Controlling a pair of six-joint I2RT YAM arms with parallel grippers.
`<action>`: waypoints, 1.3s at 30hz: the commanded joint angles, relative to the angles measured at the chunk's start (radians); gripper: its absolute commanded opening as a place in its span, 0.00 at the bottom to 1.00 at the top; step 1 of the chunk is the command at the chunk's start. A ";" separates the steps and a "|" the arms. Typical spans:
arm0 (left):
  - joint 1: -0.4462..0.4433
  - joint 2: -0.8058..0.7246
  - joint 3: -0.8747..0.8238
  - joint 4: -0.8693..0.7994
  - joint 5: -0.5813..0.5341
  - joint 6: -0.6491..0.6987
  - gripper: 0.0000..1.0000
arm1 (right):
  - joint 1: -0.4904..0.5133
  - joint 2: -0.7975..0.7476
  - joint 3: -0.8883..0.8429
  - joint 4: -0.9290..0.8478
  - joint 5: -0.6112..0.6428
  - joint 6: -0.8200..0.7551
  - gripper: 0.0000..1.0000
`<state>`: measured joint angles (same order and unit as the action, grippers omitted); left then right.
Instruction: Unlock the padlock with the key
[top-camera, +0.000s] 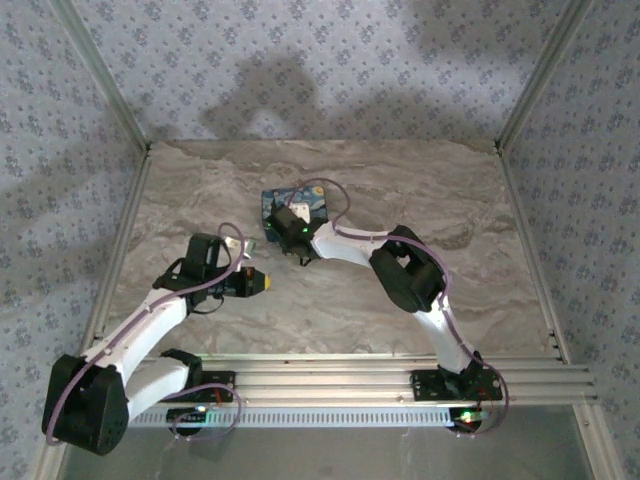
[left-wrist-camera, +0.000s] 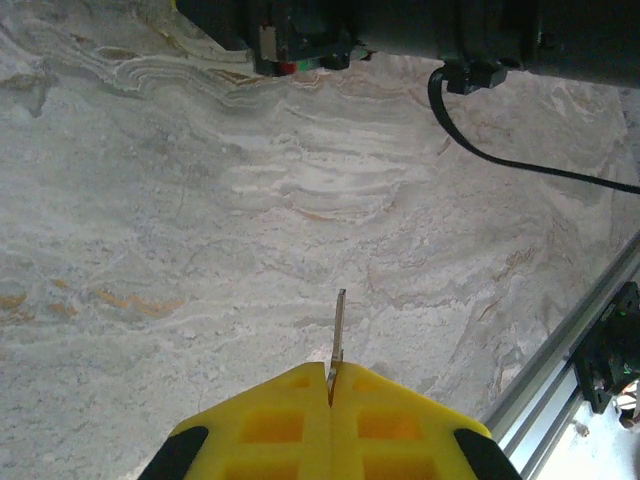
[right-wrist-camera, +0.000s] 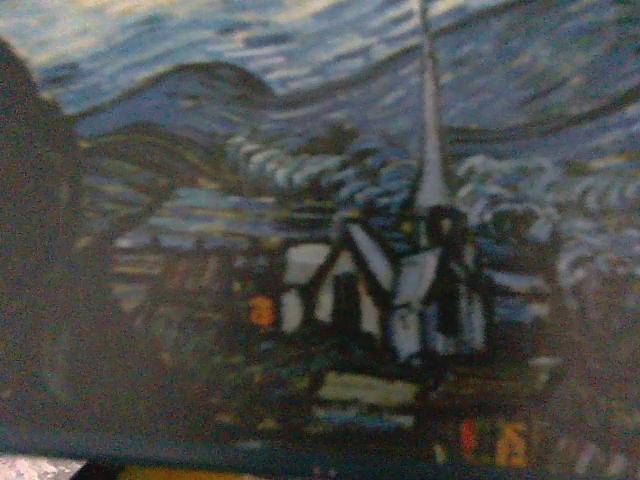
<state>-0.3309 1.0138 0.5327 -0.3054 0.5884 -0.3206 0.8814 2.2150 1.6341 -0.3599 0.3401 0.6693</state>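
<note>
Roughly: open worktop (top-camera: 440, 200) to the right of both arms and along the far wall. Metal frame posts close off the left and right edges, and the aluminium rail (top-camera: 350, 375) runs along the near edge. My left jaws (top-camera: 262, 283) hang over bare marble left of centre, well clear of the edges. The left wrist view has them (left-wrist-camera: 330, 372) pressed fully together on the key (left-wrist-camera: 339, 325), whose thin blade sticks straight out ahead, off the surface. That view also shows my right arm (left-wrist-camera: 450, 25) across the top, a black cable (left-wrist-camera: 520, 165) and the rail at lower right. From above the key is too small to see. My right jaws (top-camera: 284, 226) sit at the near side of the painted box (top-camera: 275, 202), mid-worktop. The right wrist view is blurred and pressed close to the box (right-wrist-camera: 330, 250): painted village, steeple, swirly sky. I cannot tell how far the right jaws are open. I cannot pick out the padlock; my right wrist covers that side of the box from above.
</note>
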 joint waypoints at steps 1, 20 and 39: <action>-0.004 -0.026 -0.014 0.057 -0.013 0.004 0.00 | -0.028 0.001 0.020 -0.070 -0.042 0.016 0.13; -0.048 0.173 -0.008 0.401 0.167 0.130 0.00 | -0.199 -0.329 -0.187 -0.114 -0.547 0.064 0.00; -0.013 0.419 0.018 0.705 0.219 0.131 0.00 | -0.230 -0.381 -0.188 -0.100 -0.814 0.164 0.00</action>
<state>-0.3573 1.4059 0.5297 0.3237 0.7639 -0.2123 0.6601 1.8656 1.4403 -0.4316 -0.4511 0.8299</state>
